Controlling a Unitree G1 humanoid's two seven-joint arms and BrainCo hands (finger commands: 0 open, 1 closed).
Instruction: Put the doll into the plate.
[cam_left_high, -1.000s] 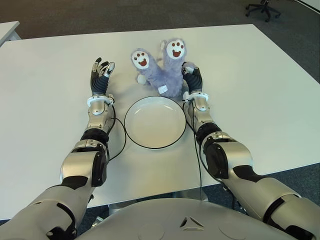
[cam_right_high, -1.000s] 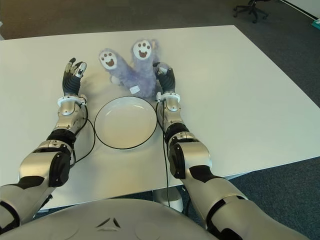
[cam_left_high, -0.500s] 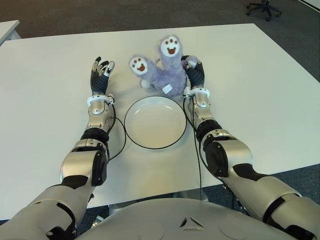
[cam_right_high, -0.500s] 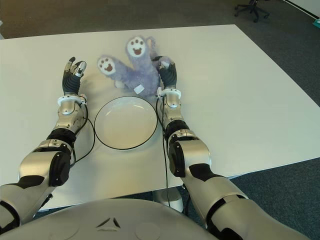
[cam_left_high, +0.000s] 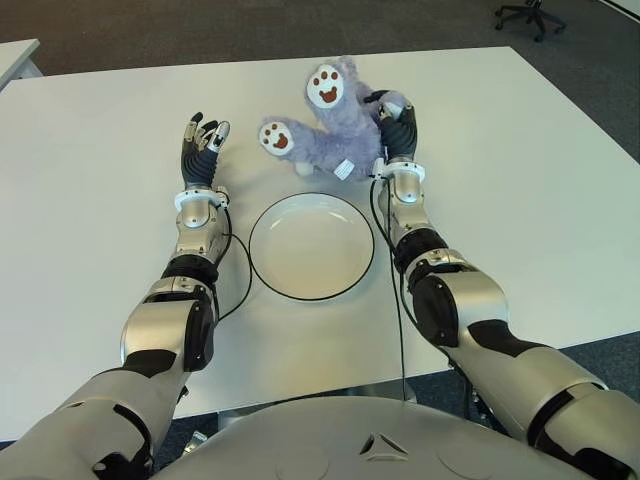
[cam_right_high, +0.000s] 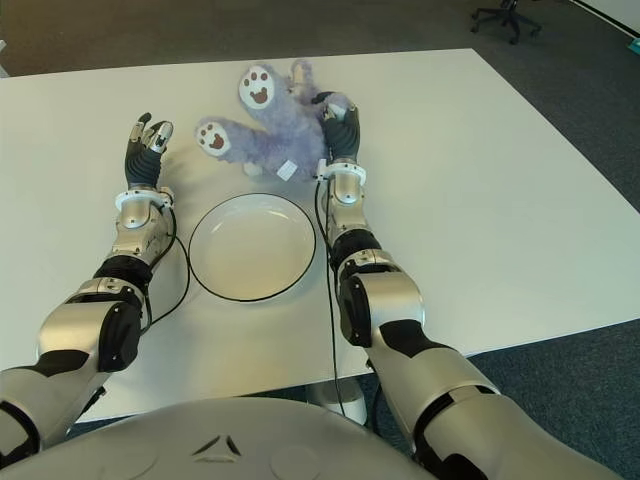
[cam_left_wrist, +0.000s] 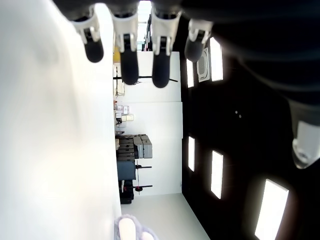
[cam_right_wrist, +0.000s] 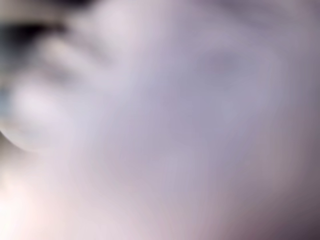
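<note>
White table, doll within right-hand fingers.

This looks like an office or a lab-style workroom. A large plain white table with square corners fills most of the scene, and the floor around it is dark grey carpet of the commercial kind. At the far right, beyond the table, stands a black swivel chair on a star-shaped wheeled base, and the corner of a second white table shows at the far left. The left wrist view looks across the room to white walls, rectangular ceiling light panels set in rows, and stacked grey boxes or equipment against the far wall.
</note>
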